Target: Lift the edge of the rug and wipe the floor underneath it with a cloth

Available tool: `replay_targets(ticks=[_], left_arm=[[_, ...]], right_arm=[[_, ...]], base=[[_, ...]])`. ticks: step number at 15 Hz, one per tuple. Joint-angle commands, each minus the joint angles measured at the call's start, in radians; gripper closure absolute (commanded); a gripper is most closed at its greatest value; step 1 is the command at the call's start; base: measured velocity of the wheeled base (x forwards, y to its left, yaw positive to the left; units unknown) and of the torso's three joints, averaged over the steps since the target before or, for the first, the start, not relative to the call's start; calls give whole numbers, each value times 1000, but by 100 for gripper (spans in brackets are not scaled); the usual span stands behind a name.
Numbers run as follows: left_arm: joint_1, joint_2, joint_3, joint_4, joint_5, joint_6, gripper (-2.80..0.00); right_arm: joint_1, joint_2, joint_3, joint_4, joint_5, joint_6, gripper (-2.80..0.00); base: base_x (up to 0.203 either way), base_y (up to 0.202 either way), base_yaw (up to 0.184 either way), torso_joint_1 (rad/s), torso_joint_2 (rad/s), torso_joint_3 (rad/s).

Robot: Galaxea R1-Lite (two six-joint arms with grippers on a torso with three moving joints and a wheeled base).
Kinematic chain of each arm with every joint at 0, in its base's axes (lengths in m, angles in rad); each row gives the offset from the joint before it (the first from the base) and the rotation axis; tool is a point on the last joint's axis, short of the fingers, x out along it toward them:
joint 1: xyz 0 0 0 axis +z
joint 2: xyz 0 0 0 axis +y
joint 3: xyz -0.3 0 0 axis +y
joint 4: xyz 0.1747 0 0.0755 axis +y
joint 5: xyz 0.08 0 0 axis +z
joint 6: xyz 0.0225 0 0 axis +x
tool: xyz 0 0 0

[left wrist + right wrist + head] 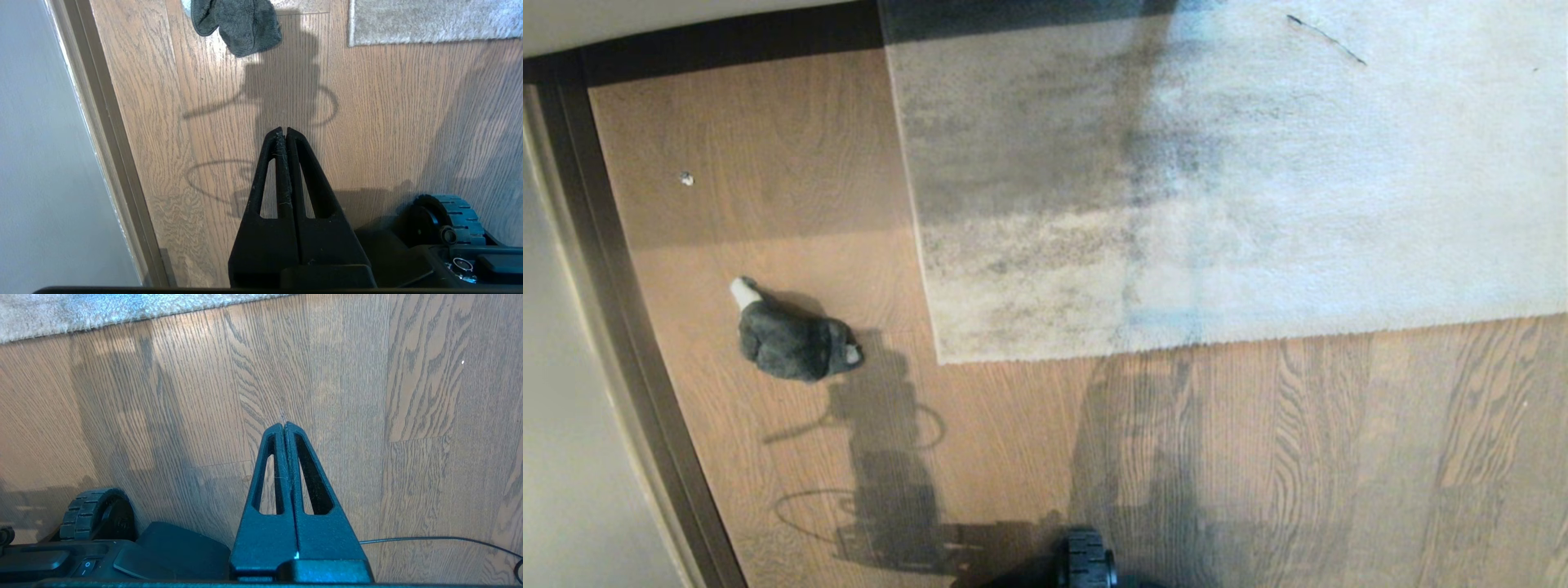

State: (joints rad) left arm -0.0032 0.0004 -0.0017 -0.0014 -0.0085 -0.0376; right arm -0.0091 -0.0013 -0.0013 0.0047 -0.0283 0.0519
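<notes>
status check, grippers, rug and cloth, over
Left gripper and right gripper shut, empty, above the floor. Rug edge flat, not lifted. Cloth on floor left of rug corner, nothing in the way.

Sunlight's hitting warm wood-plank floor (768, 147), dark skirting strip (621, 269) running along a pale wall (564, 457), shadows stretching across.

I'm looking down into what seems a lived-in room of a home.
I'm seeing wood plank flooring (1258, 457) running under a grey short-pile rug (1258, 204), with a dark skirting strip (621, 327) lining a plain pale wall (564, 457).
</notes>
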Motion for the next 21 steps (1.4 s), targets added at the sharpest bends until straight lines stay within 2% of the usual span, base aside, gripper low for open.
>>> replay_targets(ticks=[1,6,21], left_arm=[[0,0,0,0,-1,-1,0],[0,0,0,0,1,-1,0],[0,0,0,-2,1,-4,0]], right_arm=[[0,1,1,0,-1,0,0],[0,1,1,0,-1,0,0],[0,1,0,0,-1,0,0]], base=[[0,0,0,0,0,0],[0,0,0,1,1,17],[0,0,0,3,4,193]])
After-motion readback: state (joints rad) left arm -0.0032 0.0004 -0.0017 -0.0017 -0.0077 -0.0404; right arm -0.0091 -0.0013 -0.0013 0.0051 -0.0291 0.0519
